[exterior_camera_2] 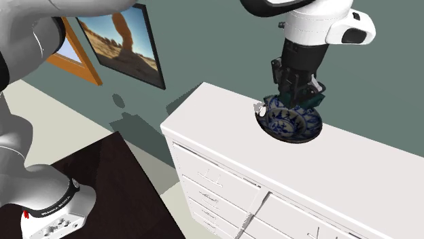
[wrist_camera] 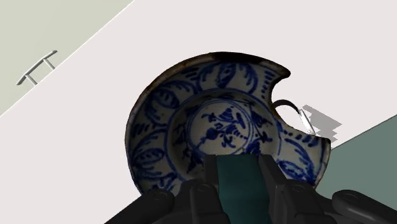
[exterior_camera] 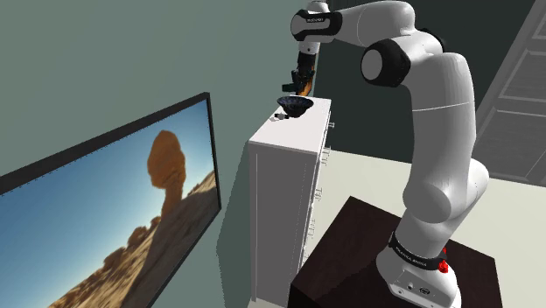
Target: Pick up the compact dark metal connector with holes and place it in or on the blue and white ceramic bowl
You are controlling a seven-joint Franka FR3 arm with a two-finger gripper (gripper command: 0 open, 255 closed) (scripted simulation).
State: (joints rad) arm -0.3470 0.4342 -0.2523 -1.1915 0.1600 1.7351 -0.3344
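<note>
My claw (wrist_camera: pixel 238 162) hangs right over the blue and white bowl (wrist_camera: pixel 156 111). Its two black fingers pinch a dark green block, the connector (wrist_camera: pixel 238 184), tight between them. The connector is over the inside of the bowl. I cannot tell if it touches the bowl. The bowl sits on top of a white dresser (exterior_camera_2: pixel 224 139). A small grey thing (wrist_camera: pixel 315 121) lies just beside the bowl's rim.

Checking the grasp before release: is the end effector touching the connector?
Touching. In the wrist view the dark teal connector sits clasped between the end effector's two fingers, no gap either side.
</note>
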